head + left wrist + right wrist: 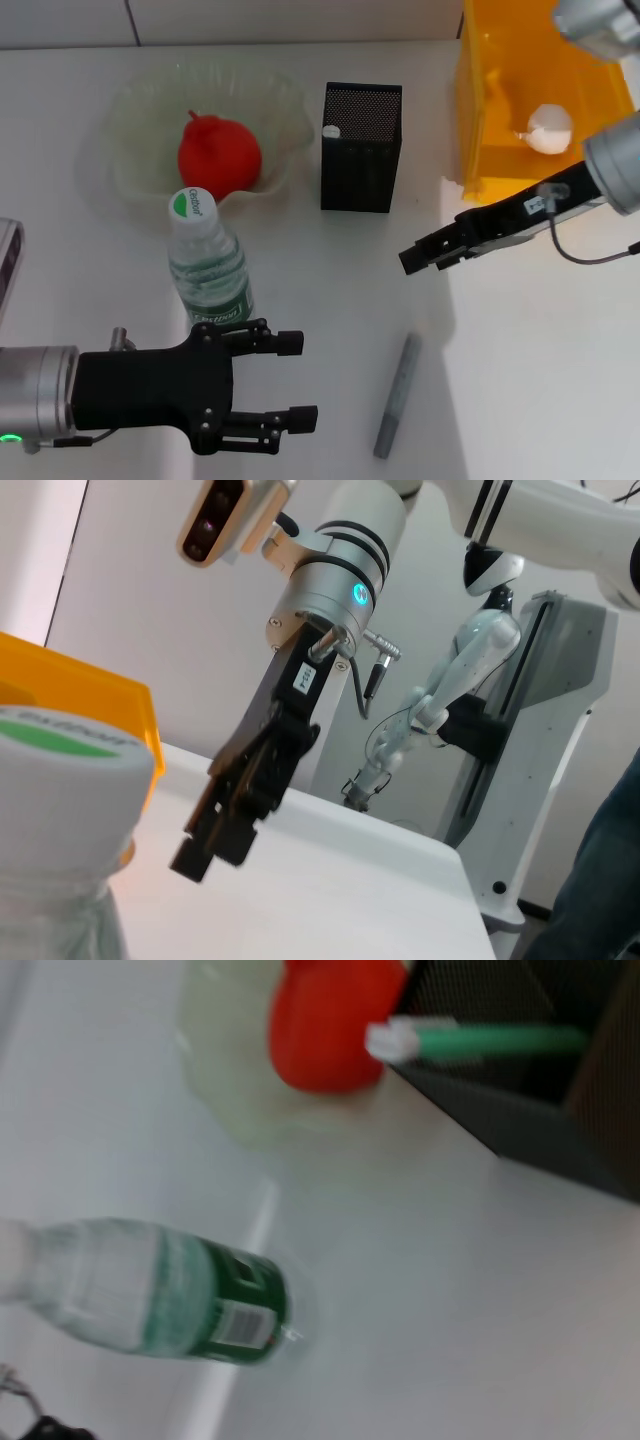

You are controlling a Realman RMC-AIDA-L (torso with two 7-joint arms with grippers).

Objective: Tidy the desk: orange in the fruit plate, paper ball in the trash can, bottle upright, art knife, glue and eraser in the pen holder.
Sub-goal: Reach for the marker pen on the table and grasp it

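Left gripper (296,382): fingers spread, empty, level, just beside upright bottle (207,262) | label print unreadable | right gripper (412,259): fingers partly open, angled downward, between pen holder (361,147) and trash can (520,100) | orange (219,152) in fruit plate (135,120)

1. Bare desk (330,300) lies between the bottle (208,268) and the grey art knife (397,396).
2. The upright bottle stands just in front of the plate (130,120), blocking a near-side approach to the orange (220,153).
3. The holder (361,147) stands between plate and bin (500,120), with narrow gaps either side.
4. The right gripper (412,260) hangs above the desk, in front of the bin.
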